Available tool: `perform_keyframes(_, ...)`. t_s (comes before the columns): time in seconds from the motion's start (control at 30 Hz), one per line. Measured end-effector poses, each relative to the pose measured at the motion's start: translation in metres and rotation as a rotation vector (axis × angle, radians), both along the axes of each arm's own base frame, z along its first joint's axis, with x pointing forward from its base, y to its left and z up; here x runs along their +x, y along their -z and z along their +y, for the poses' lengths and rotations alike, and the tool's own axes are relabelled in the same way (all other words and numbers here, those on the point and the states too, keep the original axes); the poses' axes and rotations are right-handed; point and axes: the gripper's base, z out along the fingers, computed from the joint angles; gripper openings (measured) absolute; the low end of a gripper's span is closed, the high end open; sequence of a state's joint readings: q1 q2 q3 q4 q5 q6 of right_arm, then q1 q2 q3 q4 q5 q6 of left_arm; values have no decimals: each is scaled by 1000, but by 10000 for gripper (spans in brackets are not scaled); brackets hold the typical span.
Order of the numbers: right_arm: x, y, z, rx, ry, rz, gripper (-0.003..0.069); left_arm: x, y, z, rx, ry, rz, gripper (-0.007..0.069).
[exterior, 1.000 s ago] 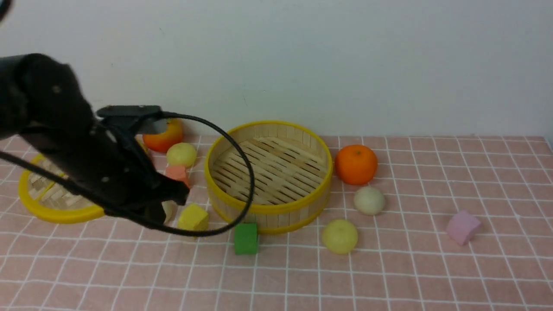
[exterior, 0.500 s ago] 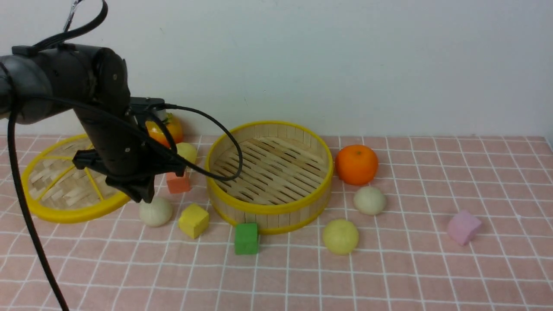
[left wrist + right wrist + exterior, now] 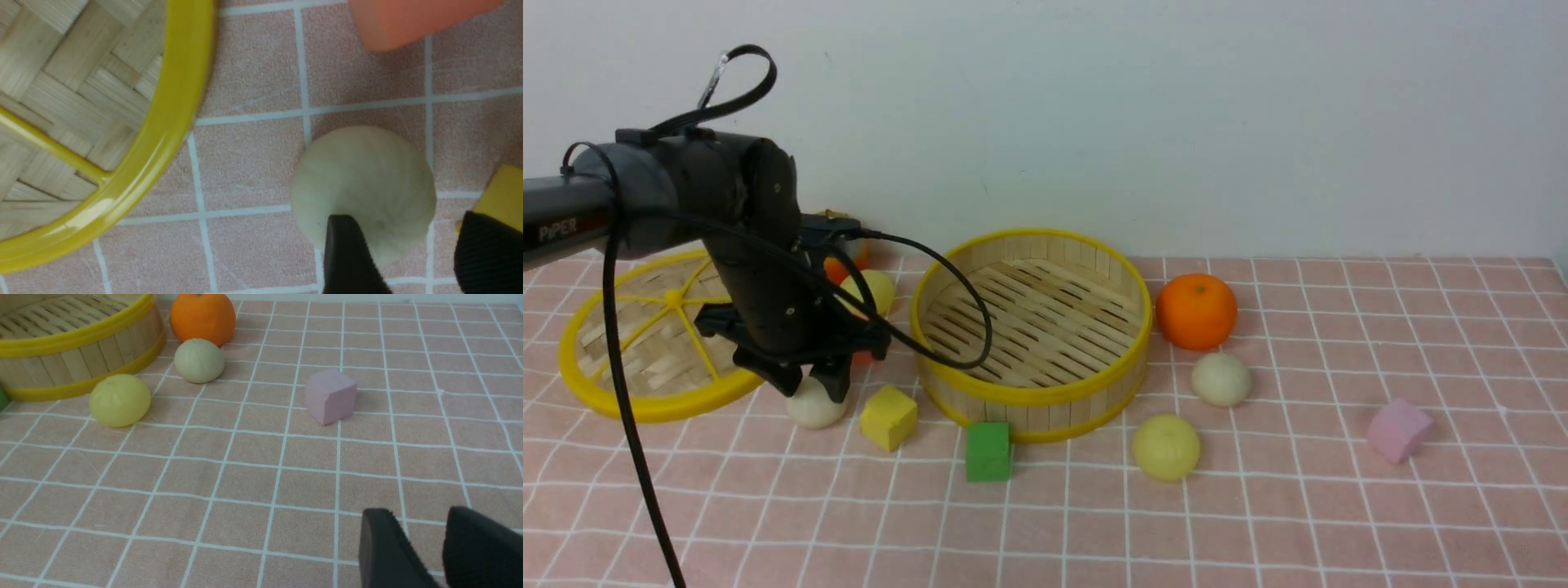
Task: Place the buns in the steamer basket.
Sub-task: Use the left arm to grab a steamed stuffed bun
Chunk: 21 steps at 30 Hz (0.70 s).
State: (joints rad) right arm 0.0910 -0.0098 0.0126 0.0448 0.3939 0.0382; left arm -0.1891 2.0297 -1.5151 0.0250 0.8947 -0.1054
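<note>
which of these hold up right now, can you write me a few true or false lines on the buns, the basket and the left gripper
The steamer basket holds no buns. True.
The left gripper is shut on the orange. False: its jaws stand open over an off-white bun, and the orange lies apart on the cloth.
A pale yellow bun lies outside the basket. True.
The green block lies inside the basket. False: it lies on the cloth in front of it.
</note>
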Motion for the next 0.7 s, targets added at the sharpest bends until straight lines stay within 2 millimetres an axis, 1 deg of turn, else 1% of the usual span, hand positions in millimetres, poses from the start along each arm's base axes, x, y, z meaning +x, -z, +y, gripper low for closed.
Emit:
perform_keyframes(0.03,0,0,0,0,0,0,240,1,1,1,6,2,0,314)
perform_keyframes(0.1,0,0,0,0,0,0,240,1,2,1,14,6,1,274)
perform_keyframes(0.13,0,0,0,0,0,0,240,1,2,1,15,7,0,269)
perform_keyframes(0.17,0,0,0,0,0,0,240,1,2,2,22,10,-1,237)
perform_keyframes(0.2,0,0,0,0,0,0,240,1,2,2,24,11,-2,227)
perform_keyframes(0.27,0,0,0,0,0,0,240,2,2,3,40,19,-6,181)
perform_keyframes(0.3,0,0,0,0,0,0,240,2,2,3,41,20,-7,174)
perform_keyframes(0.47,0,0,0,0,0,0,240,2,2,4,44,21,-7,190)
perform_keyframes(0.63,0,0,0,0,0,0,240,2,2,4,44,21,-7,269)
perform_keyframes(0.7,0,0,0,0,0,0,240,2,2,4,44,21,-7,280)
